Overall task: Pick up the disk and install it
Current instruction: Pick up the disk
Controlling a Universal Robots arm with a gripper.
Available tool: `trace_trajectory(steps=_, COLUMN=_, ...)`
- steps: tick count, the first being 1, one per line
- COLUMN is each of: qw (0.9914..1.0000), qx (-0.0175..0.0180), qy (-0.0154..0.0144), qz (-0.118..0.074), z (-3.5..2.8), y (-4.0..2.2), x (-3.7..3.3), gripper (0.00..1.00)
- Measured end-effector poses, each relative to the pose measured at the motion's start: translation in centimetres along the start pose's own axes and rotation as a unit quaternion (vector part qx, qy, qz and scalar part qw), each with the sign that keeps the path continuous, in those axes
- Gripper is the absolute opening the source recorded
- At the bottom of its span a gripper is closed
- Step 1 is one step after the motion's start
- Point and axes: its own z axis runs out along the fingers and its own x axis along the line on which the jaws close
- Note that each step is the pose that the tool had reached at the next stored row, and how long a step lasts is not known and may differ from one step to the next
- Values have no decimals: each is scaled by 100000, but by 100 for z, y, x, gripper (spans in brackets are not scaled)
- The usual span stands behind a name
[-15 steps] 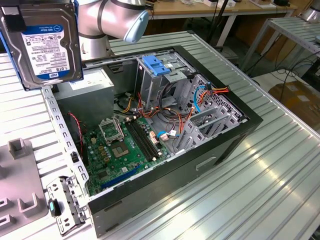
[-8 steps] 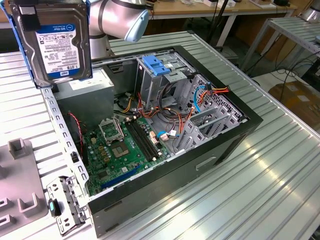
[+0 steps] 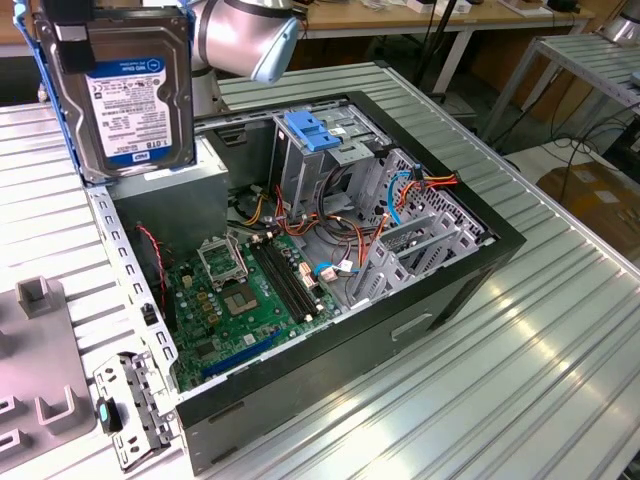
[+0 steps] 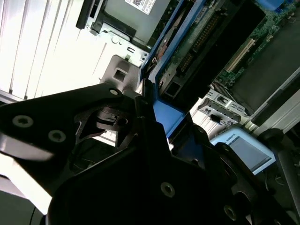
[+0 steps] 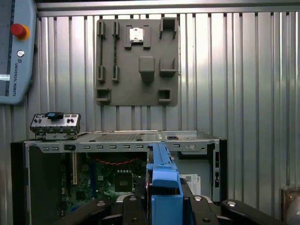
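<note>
Gripper (image 5: 164, 204) clamped on flat dark-metal disk (image 3: 135, 90), blue plastic side rails | held over open black computer case (image 3: 470, 285)

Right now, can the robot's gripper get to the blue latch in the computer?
Probably yes: the case is open and nothing covers the blue latch. But the gripper is full, shut on the disk.

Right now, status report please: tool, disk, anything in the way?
Tool shut on the disk. Disk held upright above the open computer case, not yet installed. Loose cables beside the drive cage.
</note>
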Motion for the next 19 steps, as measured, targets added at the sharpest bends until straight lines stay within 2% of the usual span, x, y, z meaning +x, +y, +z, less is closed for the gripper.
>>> trace_trajectory(steps=5, qw=100000, qx=4, qy=28, qz=13, z=11, y=-148, x=6, gripper=37)
trace_trajectory(steps=10, qw=99999, qx=7, qy=318, qz=42, z=16, y=-333, x=2, gripper=37)
trace_trajectory(steps=13, qw=99999, qx=6, qy=399, qz=169, z=21, y=-406, x=0, gripper=37)
trace_trajectory(steps=15, qw=99998, qx=2, qy=504, qz=276, z=24, y=-488, x=-1, gripper=37)
trace_trajectory(steps=16, qw=99998, qx=4, qy=541, qz=345, z=26, y=-553, x=-3, gripper=37)
trace_trajectory(steps=19, qw=99998, qx=-1, qy=558, qz=402, z=28, y=-655, x=-5, gripper=37)
